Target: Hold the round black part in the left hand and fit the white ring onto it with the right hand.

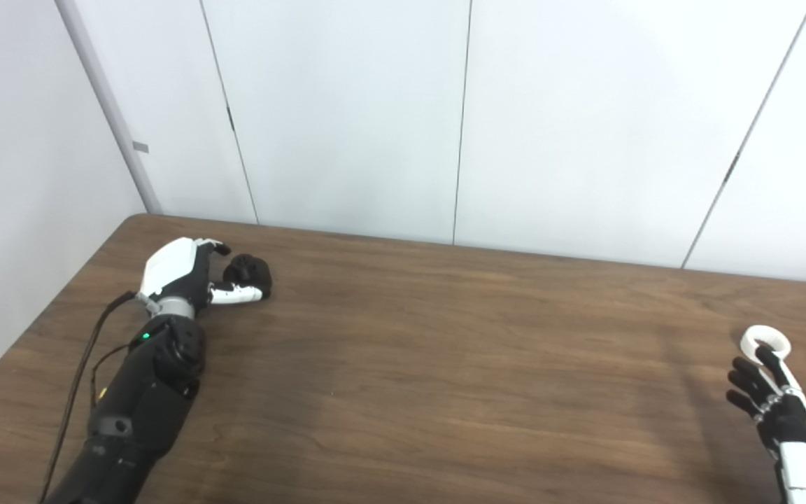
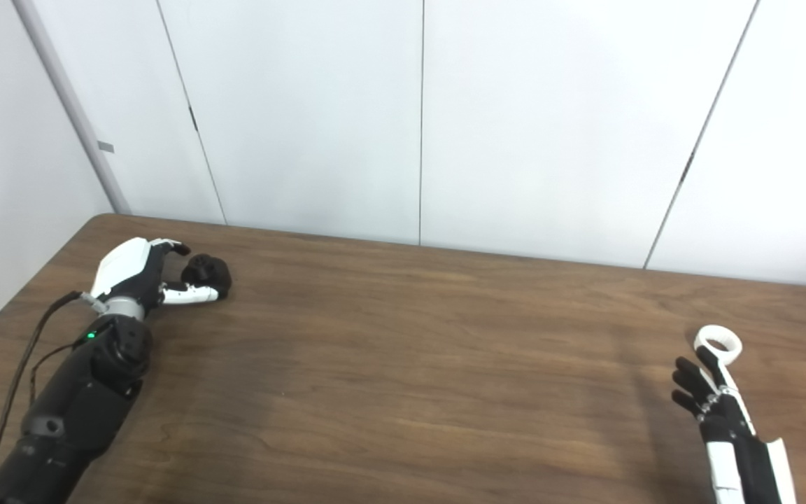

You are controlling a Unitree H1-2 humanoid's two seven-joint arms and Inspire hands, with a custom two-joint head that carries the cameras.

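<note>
The round black part (image 1: pixel 249 271) rests on the brown table (image 1: pixel 445 350) at the far left. My left hand (image 1: pixel 182 274) lies beside it, fingers apart. Its white thumb (image 1: pixel 236 295) stretches along the part's near side, and a curled fingertip (image 1: pixel 221 247) hovers just left of the part without closing on it. At the right edge the white ring (image 1: pixel 765 341) lies flat on the table. My right hand (image 1: pixel 770 399) is just in front of it with spread fingers, and one fingertip (image 2: pixel 705 355) reaches the ring's near rim. Neither hand holds anything.
White wall panels (image 1: pixel 445 119) rise right behind the table's far edge, and a side wall (image 1: pixel 18 210) closes off the left. A black cable (image 1: pixel 78 378) runs along my left forearm. Bare wood (image 2: pixel 417 378) lies between the two hands.
</note>
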